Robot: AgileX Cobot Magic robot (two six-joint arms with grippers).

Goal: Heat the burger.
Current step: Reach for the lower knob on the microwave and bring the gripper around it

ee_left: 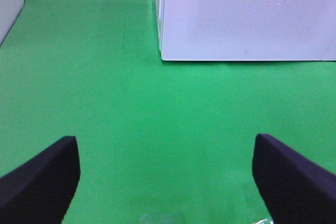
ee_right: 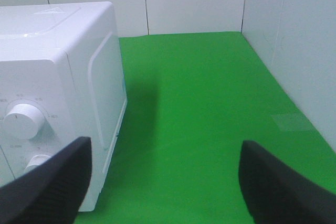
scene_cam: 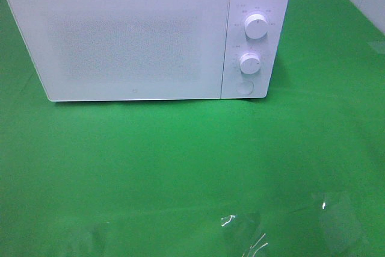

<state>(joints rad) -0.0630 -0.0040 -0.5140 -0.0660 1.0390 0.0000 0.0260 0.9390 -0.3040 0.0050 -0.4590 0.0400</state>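
Hovering left tool [ee_left: 165, 140] spread | right tool [ee_right: 165, 142] spread near microwave [scene_cam: 132, 40] | burger unseen

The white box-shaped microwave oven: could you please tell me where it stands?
The white microwave oven stands at the back of the green table cover, left of centre in the exterior high view.

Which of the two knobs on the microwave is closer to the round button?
The lower knob, just above the round button; the upper knob sits higher on the microwave.

A white microwave [scene_cam: 144, 34] with its door closed stands on green cloth [scene_cam: 180, 167].
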